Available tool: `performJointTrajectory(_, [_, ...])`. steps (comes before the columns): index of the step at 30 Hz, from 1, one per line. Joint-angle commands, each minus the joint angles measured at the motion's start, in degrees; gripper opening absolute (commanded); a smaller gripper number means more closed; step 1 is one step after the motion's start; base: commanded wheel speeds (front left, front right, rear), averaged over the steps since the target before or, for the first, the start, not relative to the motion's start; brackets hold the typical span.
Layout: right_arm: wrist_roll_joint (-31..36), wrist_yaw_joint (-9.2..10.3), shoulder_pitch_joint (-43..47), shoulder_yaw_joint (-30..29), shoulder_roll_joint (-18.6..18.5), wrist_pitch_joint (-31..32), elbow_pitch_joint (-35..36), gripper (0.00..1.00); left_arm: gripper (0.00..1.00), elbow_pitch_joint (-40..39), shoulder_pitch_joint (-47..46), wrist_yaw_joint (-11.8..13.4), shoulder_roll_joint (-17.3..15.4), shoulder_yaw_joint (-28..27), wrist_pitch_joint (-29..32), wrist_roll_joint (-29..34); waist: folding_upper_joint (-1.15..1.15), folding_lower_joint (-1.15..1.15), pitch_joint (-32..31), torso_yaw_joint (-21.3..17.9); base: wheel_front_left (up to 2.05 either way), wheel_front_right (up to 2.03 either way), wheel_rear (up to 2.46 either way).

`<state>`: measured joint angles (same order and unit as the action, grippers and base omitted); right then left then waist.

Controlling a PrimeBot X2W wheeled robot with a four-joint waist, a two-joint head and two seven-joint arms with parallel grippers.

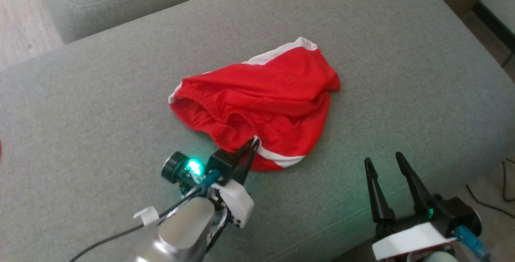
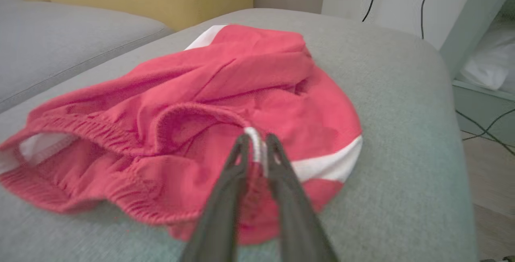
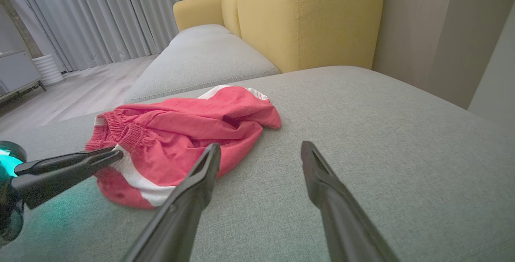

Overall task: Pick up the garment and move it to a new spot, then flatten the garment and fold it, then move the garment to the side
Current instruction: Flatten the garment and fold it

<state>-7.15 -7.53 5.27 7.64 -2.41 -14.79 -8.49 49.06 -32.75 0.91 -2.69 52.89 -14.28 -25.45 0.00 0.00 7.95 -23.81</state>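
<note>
Closest in, the left gripper [image 1: 254,143] has its two dark fingers pressed almost together on a white-trimmed edge of the garment [image 1: 265,93], the white band caught between the tips at the garment's near side. That garment is a pair of red shorts with white side stripes, lying crumpled about mid-way across a grey seat cushion [image 1: 100,105], its gathered elastic waistband gaping toward the robot's left and a white-edged corner at the far side. To the robot's right, the right gripper [image 1: 384,158] hovers over the cushion's near edge with its fingers spread wide and nothing between them, apart from the cloth. Beyond lies a second cushion [image 3: 201,56] against a yellow backrest [image 3: 305,16], with pale curtains [image 3: 120,12] and a wooden floor [image 3: 80,93] farther off.
</note>
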Motion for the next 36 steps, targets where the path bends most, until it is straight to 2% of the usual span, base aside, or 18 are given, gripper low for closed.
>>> performJointTrajectory(1, [-0.1,0.04,-2.3,1.5,-0.5,-0.2,1.2,1.0,0.0,-2.2,-3.1,-0.6,-0.2,-0.5,-0.7,-0.9,0.0,0.0,-0.3,0.0,0.0,0.0,0.0])
performJointTrajectory(6, [0.5,0.04,-2.0,1.2,-0.5,-0.2,0.5,1.0,0.0,-9.5,-7.7,-0.5,-0.2,1.2,-0.7,-3.1,0.0,0.0,-1.8,0.8,0.0,0.0,0.0])
performJointTrajectory(11, [0.3,0.04,-1.2,0.9,-0.5,-0.2,0.1,1.0,0.0,-17.2,-18.2,1.3,-0.2,-0.3,-0.7,-4.9,0.0,0.0,-4.5,2.1,0.0,0.0,0.0])
performJointTrajectory(15, [0.3,0.04,0.0,0.3,-0.5,-0.2,0.1,1.0,0.0,-18.8,-26.1,3.0,-0.2,-3.3,-0.7,-3.8,0.0,0.0,-6.7,3.8,0.0,0.0,0.0])
performJointTrajectory(17, [0.0,0.04,0.5,-0.2,-0.5,-0.2,0.4,1.0,0.0,-17.6,-27.7,3.0,-0.8,-4.2,-0.7,-3.7,0.0,0.0,-7.4,5.0,0.0,0.0,0.0])
performJointTrajectory(23, [-1.5,0.04,1.2,-1.5,-0.5,-0.2,1.1,1.0,0.0,-14.1,-21.9,3.1,-5.7,-5.1,2.1,-6.3,0.0,0.0,-6.6,10.0,0.0,0.0,0.0])
performJointTrajectory(28, [-2.8,0.04,0.0,-1.0,-0.5,-0.2,-2.0,1.0,0.0,-11.5,-14.6,3.0,-9.5,-5.2,2.3,-8.3,0.0,0.0,-4.2,14.5,0.0,0.0,0.0])
performJointTrajectory(36, [-1.6,0.04,-6.3,-1.9,-0.5,-0.2,-10.1,1.0,0.0,-10.3,-12.3,2.2,-12.1,-6.0,0.6,-8.7,0.0,0.0,-0.7,18.8,0.0,0.0,0.0])
